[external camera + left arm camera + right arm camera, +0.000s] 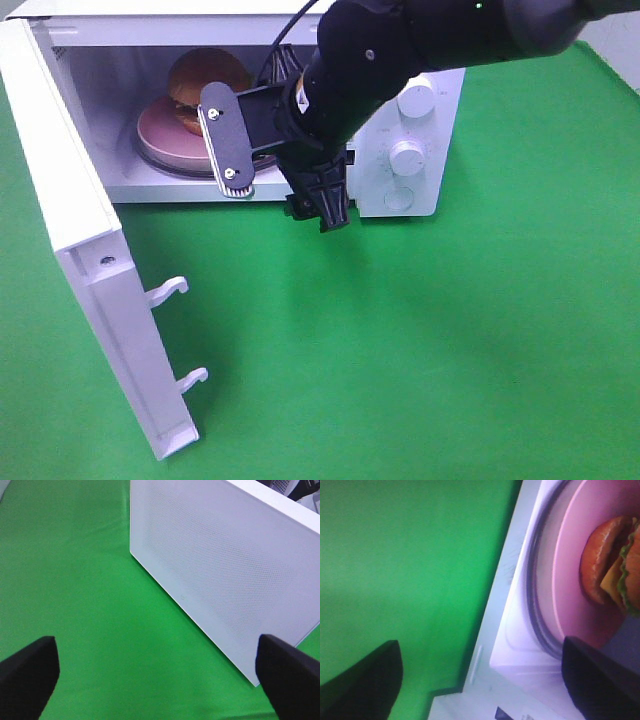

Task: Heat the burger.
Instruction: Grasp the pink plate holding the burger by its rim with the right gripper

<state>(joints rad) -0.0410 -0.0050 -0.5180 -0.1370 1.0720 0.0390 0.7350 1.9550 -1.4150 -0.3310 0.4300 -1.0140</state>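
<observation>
My right arm (400, 50) hangs before the microwave (445, 190), jaws spread, empty; left jaws gape too. The burger (205, 82) sits on the pink plate (160, 132) inside. Loading looks done; next, I'd push the open door (85, 240) shut.

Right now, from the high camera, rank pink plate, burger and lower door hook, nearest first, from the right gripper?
1. pink plate, inside the microwave beside the right gripper.
2. burger, farther back on it.
3. lower door hook, on the open door.
</observation>
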